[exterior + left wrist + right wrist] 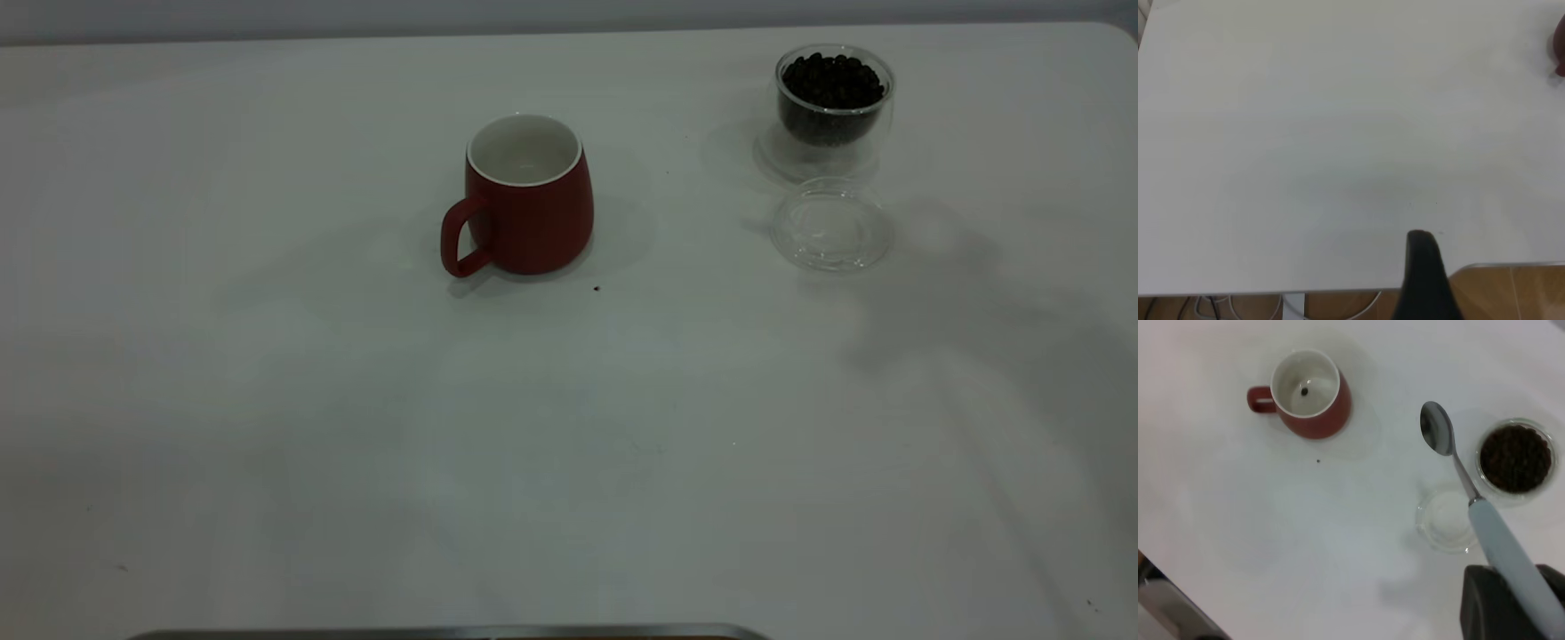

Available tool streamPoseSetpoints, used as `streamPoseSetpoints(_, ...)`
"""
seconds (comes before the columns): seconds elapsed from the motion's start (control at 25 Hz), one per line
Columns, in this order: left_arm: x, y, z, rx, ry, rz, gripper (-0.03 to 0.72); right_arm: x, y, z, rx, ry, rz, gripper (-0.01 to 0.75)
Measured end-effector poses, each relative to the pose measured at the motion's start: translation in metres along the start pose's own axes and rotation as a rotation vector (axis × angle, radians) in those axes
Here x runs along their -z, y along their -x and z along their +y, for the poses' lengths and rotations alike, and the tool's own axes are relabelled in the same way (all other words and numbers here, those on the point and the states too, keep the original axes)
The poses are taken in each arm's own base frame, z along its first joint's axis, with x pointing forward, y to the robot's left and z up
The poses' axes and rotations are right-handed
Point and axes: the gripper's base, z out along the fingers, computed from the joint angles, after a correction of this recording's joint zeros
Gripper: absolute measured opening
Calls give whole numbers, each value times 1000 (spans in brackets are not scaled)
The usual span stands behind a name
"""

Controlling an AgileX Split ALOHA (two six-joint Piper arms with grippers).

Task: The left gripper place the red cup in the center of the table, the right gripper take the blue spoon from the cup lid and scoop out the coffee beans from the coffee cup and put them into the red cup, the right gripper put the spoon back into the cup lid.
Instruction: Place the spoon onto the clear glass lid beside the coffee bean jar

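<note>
The right end effector [1511, 603] grips the blue spoon [1491, 540], bowl empty; coffee cup [1515, 458] to its right, red cup [1313, 397] farther off; next, I'd judge, put the spoon back on the cup lid.

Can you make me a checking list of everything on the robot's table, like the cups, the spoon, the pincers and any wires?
Surface: white table, a few tiny dark specks.
Red cup: upright near the middle, handle toward the left arm's side; one dark bean-like bit inside, seen from the right wrist.
Coffee cup: upright, full of coffee beans.
Cup lid: flat beside the coffee cup, nothing on it.
Blue spoon: lifted, bowl empty.
Clutter: nothing seen.
Right pincer: shut on the spoon's handle, above the lid.
Left pincer: back at the table edge; one finger visible.
Cables: white ones below the table edge.
Surroundings: wooden floor.
</note>
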Motion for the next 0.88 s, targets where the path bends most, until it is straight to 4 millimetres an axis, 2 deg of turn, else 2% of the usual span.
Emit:
streamPoseSetpoints(0.04,0,0,0,0,0,0,587,3,-14,-2,-50,-2,-7,114)
streamPoseSetpoints(0.16,0,0,0,0,0,0,587,-18,-68,-23,-276,-8,0,114)
streamPoseSetpoints(0.28,0,0,0,0,0,0,587,-60,-131,-47,-591,-5,-6,114)
streamPoseSetpoints(0.36,0,0,0,0,0,0,587,-81,-161,-64,-736,3,-37,114)
streamPoseSetpoints(0.48,0,0,0,0,0,0,587,-111,-187,-79,-852,81,-88,114)
streamPoseSetpoints(0.68,0,0,0,5,0,0,587,-160,-203,-95,-1022,177,-193,114)
streamPoseSetpoints(0.88,0,0,0,5,0,0,587,-209,-236,-97,-1181,245,-140,114)
